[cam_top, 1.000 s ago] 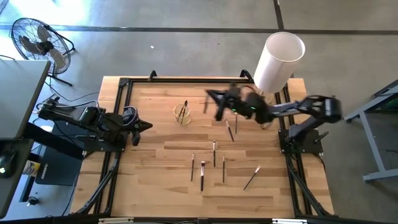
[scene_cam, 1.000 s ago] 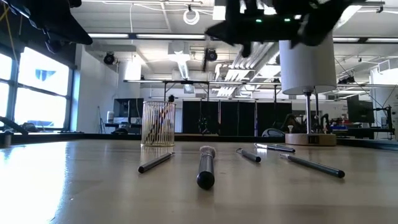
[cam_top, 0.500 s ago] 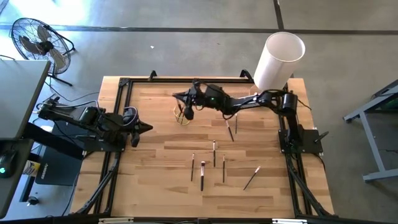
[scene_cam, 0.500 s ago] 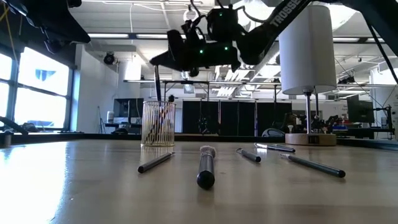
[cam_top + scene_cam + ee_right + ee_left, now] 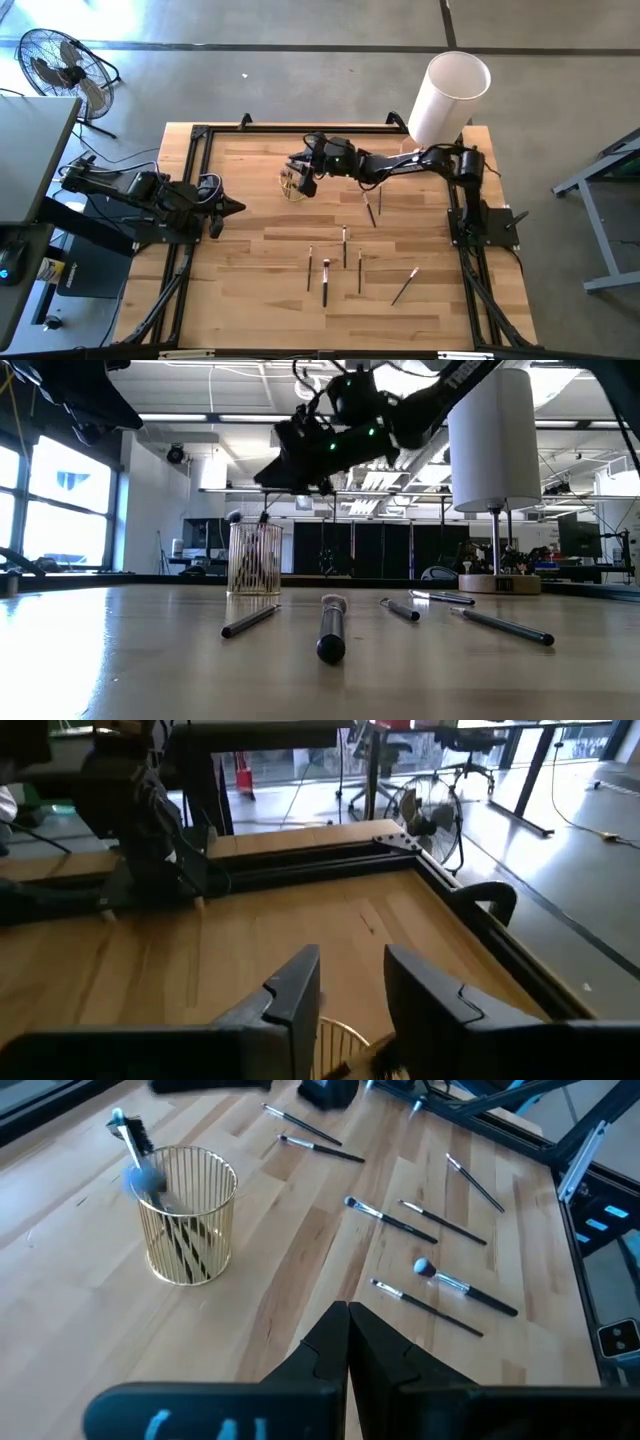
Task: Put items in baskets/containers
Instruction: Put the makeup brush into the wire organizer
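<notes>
A small round cup of thin golden bars [image 5: 292,185] stands on the table left of the middle, toward the far edge. It also shows in the low view [image 5: 254,558] and the left wrist view [image 5: 190,1215]. Brushes stand in it, two with their heads [image 5: 235,517] above the rim. My right gripper [image 5: 297,172] hovers just above the cup, open and empty [image 5: 352,990]. Several more brushes [image 5: 344,250] lie flat on the table's middle. My left gripper [image 5: 232,205] is shut and empty at the left side [image 5: 348,1330].
A tall white cylinder [image 5: 447,100] stands at the far right corner. Black frame rails [image 5: 300,128] run along the table's edges. Two brushes [image 5: 372,205] lie under my right arm, the others [image 5: 326,280] nearer the front edge. A fan [image 5: 60,65] stands off the table.
My right gripper has swung from beside the white cylinder toward the table's left with a brush hanging below it, and has come down over the cup. It has let go: the brush now stands in the cup.
</notes>
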`<state>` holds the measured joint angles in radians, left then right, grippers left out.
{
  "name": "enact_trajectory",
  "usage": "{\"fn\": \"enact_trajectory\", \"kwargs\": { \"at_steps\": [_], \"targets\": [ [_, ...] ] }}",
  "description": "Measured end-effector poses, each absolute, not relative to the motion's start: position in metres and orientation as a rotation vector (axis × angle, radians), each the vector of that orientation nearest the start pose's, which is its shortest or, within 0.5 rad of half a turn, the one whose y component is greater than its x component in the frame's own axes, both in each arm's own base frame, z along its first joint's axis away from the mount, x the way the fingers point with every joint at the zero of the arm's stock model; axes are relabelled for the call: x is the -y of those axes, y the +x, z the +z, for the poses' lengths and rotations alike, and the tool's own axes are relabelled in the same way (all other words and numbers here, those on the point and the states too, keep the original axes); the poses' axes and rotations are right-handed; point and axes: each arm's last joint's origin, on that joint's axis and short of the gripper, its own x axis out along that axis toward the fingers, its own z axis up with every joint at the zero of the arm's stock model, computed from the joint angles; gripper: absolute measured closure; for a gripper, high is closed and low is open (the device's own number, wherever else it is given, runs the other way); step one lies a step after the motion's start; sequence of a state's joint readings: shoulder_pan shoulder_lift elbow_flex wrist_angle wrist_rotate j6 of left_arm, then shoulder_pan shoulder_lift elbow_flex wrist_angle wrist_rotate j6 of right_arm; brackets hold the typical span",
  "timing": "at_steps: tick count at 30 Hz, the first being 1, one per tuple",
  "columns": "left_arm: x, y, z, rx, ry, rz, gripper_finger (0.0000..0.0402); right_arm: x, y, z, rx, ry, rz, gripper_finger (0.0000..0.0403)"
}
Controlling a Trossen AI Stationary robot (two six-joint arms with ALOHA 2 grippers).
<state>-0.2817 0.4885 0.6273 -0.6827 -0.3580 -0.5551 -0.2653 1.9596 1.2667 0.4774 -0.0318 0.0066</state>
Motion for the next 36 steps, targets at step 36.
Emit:
{"fn": "enact_trajectory", "kwargs": {
  "at_steps": [36],
  "targets": [
    [0.019, 0.101, 0.272, -0.477, -0.37, 0.216, 0.0401, 0.091, 0.247, 0.152, -0.7, 0.94, -1.264, 0.0322]
  ]
}}
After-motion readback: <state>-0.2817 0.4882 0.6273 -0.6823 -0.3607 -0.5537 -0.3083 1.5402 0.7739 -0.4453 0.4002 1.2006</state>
